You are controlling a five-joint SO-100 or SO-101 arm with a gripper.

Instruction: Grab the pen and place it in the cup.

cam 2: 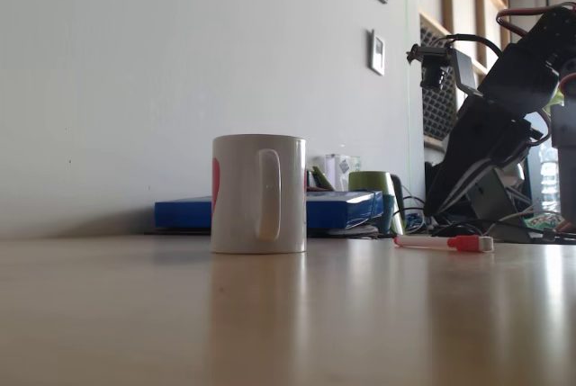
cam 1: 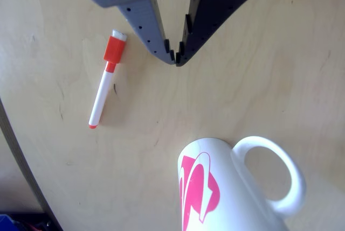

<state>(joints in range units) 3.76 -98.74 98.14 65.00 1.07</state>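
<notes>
Though not yet touched, pen (cam 1: 105,84) lying flat on tabletop (cam 1: 259,80), red-orange cap toward hand (cam 1: 176,58), red plug end away, in the other view. Hand hanging just right of the cap, apart from it, tips nearly meeting, grasping nothing. Likely light, stiff and smooth; prone to roll or skid if nudged from one side. Best taken across the white barrel just below the cap, fingers straddling it crosswise. Cup (cam 1: 215,188) upright, well apart from pen, handle to the right in the other view, pink graphic on its side. Inside of cup not visible, so contents cannot be told. Same cup (cam 2: 258,193) standing left of pen (cam 2: 443,243) in the fixed view, blue box (cam 2: 333,209) behind
</notes>
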